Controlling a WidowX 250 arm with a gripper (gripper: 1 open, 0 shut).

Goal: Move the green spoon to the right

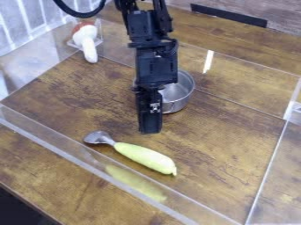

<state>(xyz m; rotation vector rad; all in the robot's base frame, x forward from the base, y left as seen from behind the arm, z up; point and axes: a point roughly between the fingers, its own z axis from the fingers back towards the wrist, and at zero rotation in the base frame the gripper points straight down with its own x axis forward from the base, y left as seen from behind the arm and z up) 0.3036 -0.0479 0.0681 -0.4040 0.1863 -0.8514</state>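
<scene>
The green spoon lies near the bench's front edge; above it hangs the pincer, holding nothing, its opening unclear.

From where I stand, this looks like a robot lab set-up: a black robot arm with loose cables reaches in from the top of the frame over a brown wood-grain tabletop. Clear plastic edging runs diagonally across the lower left. The room beyond is out of sight, so its exact kind is uncertain.
</scene>
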